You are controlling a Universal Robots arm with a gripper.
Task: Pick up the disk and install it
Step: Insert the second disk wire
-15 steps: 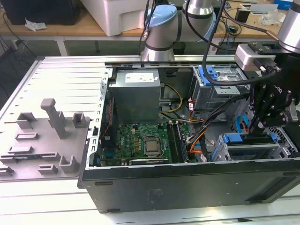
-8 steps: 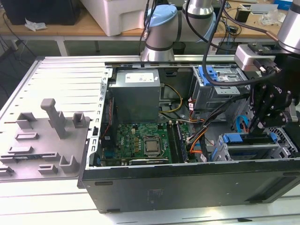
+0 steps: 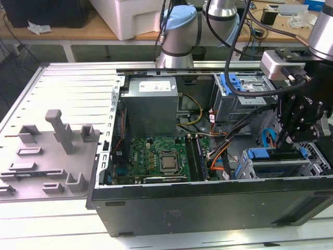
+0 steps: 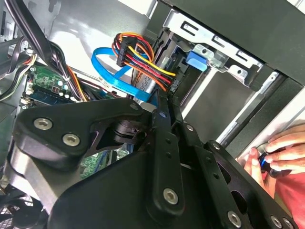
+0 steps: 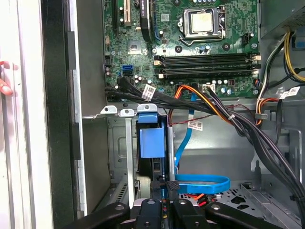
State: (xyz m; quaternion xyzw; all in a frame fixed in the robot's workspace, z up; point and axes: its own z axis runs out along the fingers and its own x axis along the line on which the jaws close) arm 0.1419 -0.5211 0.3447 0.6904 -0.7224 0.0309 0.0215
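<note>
Inside the open computer case (image 3: 208, 208), at the exterior view's right, the black gripper (image 3: 293, 136) hangs over the lower drive cage (image 3: 276, 169) near the front corner. Its fingers (image 5: 162, 188) are drawn close together, pressed on top of the disk (image 5: 147, 143), which stands on edge in the cage with its blue carrier frame facing outward. How far the disk is seated I cannot tell, since the cage walls hide its lower part. A looped blue data cable (image 5: 202, 183) lies just beside the gripper, and a bundle of coloured power wires (image 4: 143, 59) ends in a black connector near the cage in the second wrist view. The green motherboard (image 3: 156, 159) with its bare processor sits mid-case, the grey power supply (image 3: 151, 101) beyond it. A person's hand (image 4: 281, 155) rests outside the case wall in the second wrist view. On the exterior view's left, a grey moulded fixture tray (image 3: 49, 156) lies on the table.
</note>
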